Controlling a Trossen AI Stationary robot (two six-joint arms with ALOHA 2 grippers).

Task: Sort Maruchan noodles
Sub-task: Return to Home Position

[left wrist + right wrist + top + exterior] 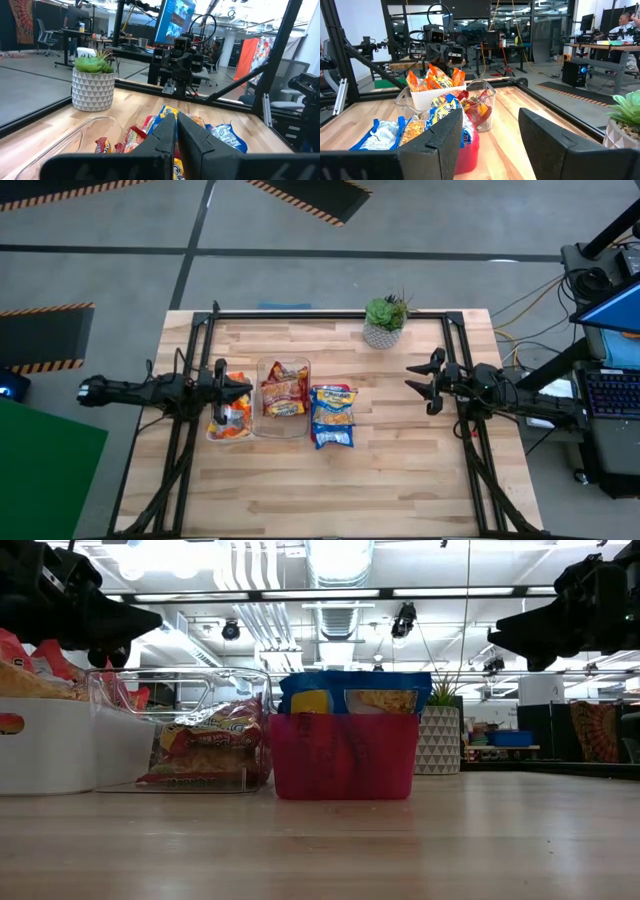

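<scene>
The Maruchan noodles sit sorted in three trays side by side. Orange packets (230,420) stand in a white tray (50,740), red packets (284,392) lie in a clear tray (240,680), and blue packets (333,415) stand in a red tray (345,755). My left gripper (245,390) hovers above the white tray's far end, level and pointing toward the table's right; its fingers (165,132) are shut on nothing. My right gripper (410,377) hangs open in the air to the right of the trays, pointing at them (490,130).
A potted plant (385,320) in a white patterned pot stands near the table's far edge, right of centre. A black frame (330,313) runs along the far edge and both sides. Bare wood (330,490) lies between the trays and the near edge.
</scene>
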